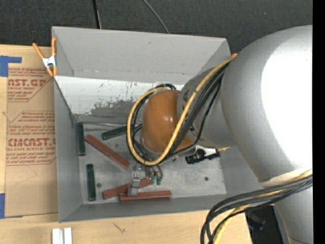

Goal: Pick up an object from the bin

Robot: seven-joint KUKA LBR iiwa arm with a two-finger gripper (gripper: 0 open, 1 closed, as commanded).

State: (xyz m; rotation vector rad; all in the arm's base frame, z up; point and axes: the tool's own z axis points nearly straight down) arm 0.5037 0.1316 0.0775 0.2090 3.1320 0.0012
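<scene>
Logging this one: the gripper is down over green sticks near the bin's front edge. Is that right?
No. The camera view shows the gripper down over reddish-brown sticks, not green ones, near the bin's front edge. The green sticks lie further left, by the wall.

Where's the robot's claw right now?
In the camera view, the gripper sits near the bin's lower wall, over two reddish-brown sticks, with a dark green stick on the view's left.

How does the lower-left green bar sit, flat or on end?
Flat: the green bar shows its full length along the bin floor.
</scene>
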